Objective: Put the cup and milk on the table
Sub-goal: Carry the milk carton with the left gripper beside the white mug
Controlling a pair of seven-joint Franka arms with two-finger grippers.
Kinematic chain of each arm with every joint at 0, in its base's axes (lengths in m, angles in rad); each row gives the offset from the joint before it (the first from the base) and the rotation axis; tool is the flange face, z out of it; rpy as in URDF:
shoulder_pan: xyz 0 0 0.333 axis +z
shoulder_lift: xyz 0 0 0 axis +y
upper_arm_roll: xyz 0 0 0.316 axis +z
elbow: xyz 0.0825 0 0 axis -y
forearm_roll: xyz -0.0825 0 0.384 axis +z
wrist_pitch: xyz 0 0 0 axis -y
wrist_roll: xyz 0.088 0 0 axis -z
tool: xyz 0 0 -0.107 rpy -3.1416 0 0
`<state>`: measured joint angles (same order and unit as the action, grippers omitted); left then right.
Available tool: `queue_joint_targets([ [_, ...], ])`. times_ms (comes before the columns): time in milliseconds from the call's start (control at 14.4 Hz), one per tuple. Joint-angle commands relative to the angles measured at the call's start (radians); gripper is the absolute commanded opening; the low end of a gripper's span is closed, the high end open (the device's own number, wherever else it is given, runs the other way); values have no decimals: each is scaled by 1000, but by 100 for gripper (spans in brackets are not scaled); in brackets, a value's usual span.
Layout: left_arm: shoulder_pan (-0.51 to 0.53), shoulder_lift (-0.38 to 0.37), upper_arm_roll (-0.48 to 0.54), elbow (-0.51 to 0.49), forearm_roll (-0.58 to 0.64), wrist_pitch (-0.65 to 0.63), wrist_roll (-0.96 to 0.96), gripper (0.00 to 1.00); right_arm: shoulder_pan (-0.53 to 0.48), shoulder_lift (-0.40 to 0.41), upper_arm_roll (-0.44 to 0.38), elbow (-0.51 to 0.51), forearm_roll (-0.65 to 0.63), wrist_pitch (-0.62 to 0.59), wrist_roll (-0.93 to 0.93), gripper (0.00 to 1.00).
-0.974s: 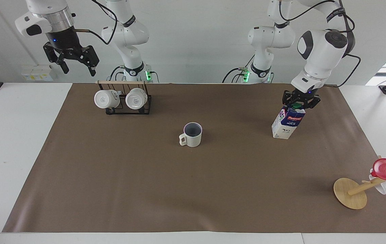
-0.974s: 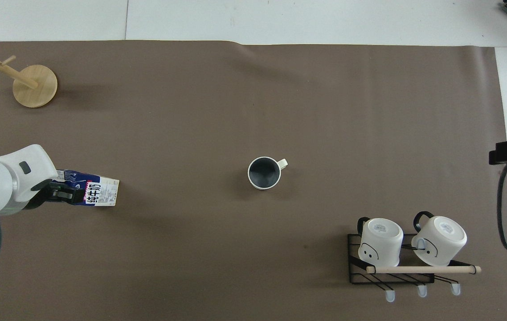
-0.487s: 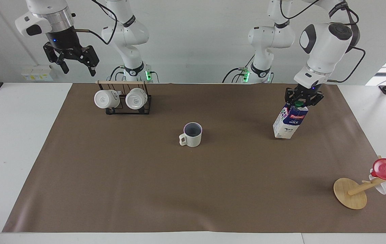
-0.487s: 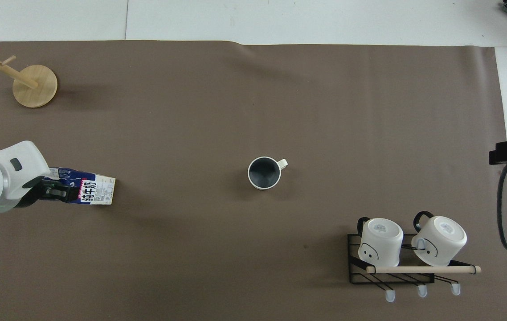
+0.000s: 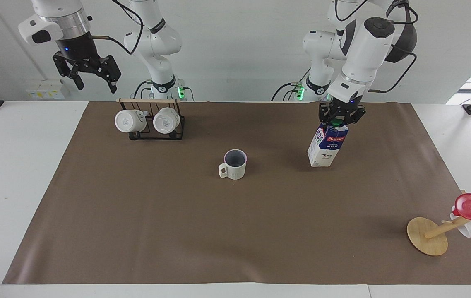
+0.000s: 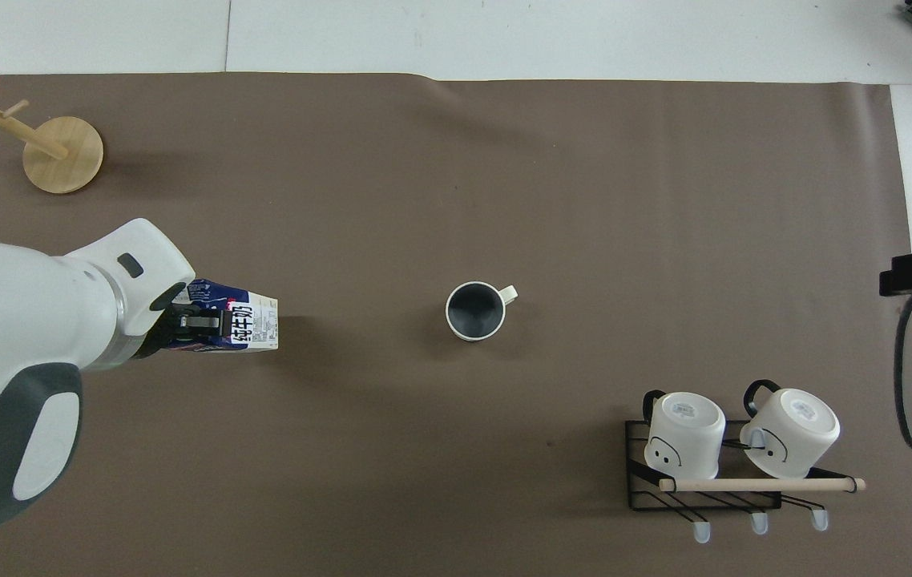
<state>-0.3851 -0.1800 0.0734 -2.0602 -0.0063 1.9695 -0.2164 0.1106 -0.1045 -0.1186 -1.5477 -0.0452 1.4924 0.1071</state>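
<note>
The left gripper [image 5: 336,120] is clamped on the top of the milk [image 5: 327,145], holding it tilted over the table [image 5: 136,215] toward the left arm's end. The cup [image 5: 234,164] stands upright mid-table. The right gripper [image 5: 93,80] waits open, raised off to the side of the mug rack [image 5: 152,122].

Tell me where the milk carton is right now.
The milk carton hangs tilted from the shut left gripper, gripped at its green cap, over the brown sheet toward the left arm's end of the table, with the cup its nearest neighbour.
</note>
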Motion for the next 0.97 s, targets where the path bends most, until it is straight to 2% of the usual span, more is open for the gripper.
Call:
queue_joint_targets([
  [0,-35,36,16,60,-30,-31,-34,57,-11,9,1,17,15,-18,-24,100],
  [487,-136,183,9,190,-32,-15,-208,56,-11,9,1,17,15,-18,-24,100],
  [904,-176,205,-6,195,-40,-14,-267,57,-11,9,1,17,13,-18,-24,100],
])
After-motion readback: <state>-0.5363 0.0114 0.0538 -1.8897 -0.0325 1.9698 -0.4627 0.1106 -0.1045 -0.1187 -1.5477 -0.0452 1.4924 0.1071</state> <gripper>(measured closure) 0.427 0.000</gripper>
